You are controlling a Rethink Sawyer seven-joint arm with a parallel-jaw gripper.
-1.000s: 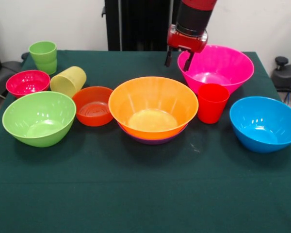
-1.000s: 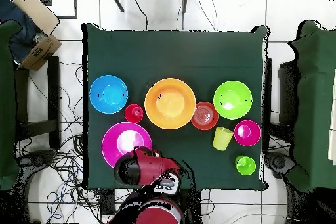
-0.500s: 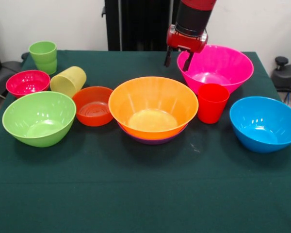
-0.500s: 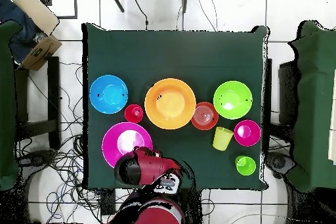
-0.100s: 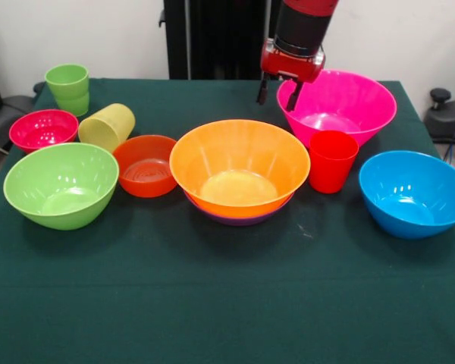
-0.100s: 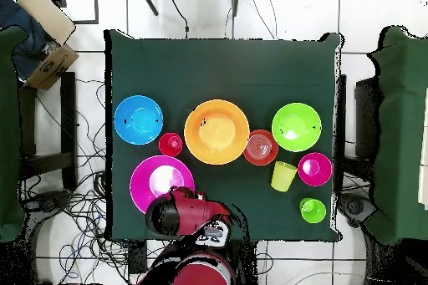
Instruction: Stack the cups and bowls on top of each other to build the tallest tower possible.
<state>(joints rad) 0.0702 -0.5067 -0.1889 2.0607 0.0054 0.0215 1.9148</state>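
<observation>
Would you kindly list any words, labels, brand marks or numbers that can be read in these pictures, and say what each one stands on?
None can be read.
The bowls, such as the orange bowl and pink bowl, and the cups, such as the red cup, show plain plastic with no print.
The gripper and the cardboard box beside the table show no legible marking.

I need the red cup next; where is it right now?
In the front view the red cup stands upright right of centre, between the orange bowl and the blue bowl, just before the pink bowl.
</observation>
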